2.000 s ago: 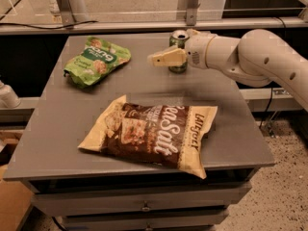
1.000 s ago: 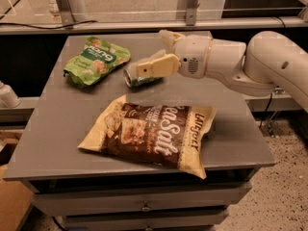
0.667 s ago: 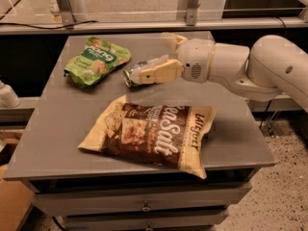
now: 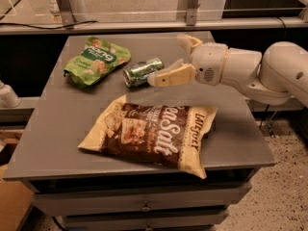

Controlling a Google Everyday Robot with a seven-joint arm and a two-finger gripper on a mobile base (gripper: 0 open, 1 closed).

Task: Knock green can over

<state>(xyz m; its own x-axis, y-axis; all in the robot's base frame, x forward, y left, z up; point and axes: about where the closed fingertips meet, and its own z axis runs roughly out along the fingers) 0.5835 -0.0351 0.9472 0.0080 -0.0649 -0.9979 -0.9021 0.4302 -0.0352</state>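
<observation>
Camera view: grey table (image 4: 57,129), seen from its front.
My gripper (image 4: 166,59): above the table's right-centre, fingers spread, gripping nothing; lower fingertip just beside the can.
Green can (image 4: 143,71): on its side, between green snack bag (image 4: 96,60) and my gripper.
Brown chip bag (image 4: 151,131): flat, nearer the front edge.

White arm (image 4: 284,71) — smooth, bulbous segments — tipped with a tan-fingered gripper (image 4: 167,58) over the grey table (image 4: 62,119).

I see a gray table (image 4: 57,143). A brown bag (image 4: 149,134) lies flat near its front. A green bag (image 4: 94,61) lies at 11 o'clock from it. A drawer (image 4: 144,198) sits under the table. The gripper (image 4: 167,59) hangs at 12 o'clock from the brown bag, fingers apart.
</observation>
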